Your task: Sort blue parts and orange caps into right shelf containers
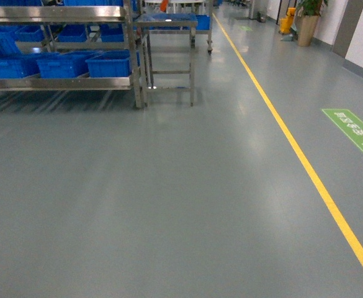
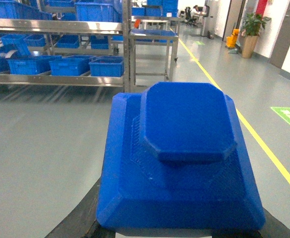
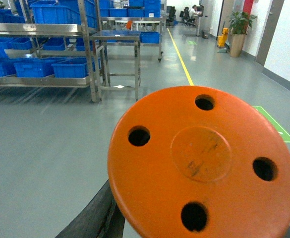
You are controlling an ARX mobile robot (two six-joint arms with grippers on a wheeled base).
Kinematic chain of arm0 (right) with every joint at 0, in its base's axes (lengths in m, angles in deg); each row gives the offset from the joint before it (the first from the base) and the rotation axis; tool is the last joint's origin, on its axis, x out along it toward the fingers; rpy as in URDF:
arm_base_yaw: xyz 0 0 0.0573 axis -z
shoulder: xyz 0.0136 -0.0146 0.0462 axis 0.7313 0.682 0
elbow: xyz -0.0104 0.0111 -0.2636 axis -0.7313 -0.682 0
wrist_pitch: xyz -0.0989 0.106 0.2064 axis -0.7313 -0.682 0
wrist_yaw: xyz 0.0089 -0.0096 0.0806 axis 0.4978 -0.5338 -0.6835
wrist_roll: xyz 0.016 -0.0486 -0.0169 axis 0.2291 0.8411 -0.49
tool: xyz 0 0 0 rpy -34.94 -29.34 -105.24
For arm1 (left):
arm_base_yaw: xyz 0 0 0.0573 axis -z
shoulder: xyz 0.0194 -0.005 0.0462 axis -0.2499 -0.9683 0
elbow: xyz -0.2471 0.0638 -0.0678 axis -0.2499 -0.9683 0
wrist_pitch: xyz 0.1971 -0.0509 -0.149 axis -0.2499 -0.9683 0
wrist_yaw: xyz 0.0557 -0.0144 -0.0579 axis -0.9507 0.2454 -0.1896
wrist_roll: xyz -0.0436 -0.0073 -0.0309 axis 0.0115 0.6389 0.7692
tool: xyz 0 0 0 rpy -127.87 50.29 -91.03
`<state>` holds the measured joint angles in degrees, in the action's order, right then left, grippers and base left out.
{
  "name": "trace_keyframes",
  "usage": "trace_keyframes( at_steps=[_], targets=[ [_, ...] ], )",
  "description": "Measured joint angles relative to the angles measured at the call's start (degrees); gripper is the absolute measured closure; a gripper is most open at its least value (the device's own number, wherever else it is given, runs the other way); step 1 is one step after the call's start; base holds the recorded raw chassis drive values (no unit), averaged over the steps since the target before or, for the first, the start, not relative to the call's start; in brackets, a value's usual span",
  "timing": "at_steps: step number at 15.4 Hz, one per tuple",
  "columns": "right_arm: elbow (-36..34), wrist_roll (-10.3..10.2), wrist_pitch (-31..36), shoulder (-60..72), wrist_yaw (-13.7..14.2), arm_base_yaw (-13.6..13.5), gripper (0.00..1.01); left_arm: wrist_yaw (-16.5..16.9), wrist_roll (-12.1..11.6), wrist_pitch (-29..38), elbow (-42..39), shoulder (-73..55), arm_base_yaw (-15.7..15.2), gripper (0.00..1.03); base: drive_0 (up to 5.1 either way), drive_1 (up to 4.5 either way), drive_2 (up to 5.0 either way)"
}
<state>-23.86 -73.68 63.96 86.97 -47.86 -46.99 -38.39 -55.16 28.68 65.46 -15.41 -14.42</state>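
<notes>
Neither arm shows in the head view, while each wrist view shows only dark finger edges at the bottom: the left gripper (image 2: pixel 179 233) under a blue part (image 2: pixel 179 158), the right gripper (image 3: pixel 135 228) under an orange cap (image 3: pixel 202 163).

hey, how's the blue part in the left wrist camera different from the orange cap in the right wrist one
The blue part is angular: a stepped block with chamfered corners and a raised octagonal top. The orange cap is a flat round disc.
The orange cap has four holes around a raised centre circle; the blue part shows none.
The orange cap's centre is scuffed with dark marks; the blue part shows fine layered ridges.
Both fill the foreground of their wrist view, carried well short of the shelf.
</notes>
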Motion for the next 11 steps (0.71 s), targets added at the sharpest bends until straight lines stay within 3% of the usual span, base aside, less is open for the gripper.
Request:
trace_keyframes(
  at_steps=[11],
  targets=[
    [0.0, 0.0, 0.2, 0.0, 0.0, 0.0, 0.57, 0.0, 0.0, 0.0, 0.0, 0.0, 0.0, 0.61, -0.1, 4.08, -4.2]
  ],
)
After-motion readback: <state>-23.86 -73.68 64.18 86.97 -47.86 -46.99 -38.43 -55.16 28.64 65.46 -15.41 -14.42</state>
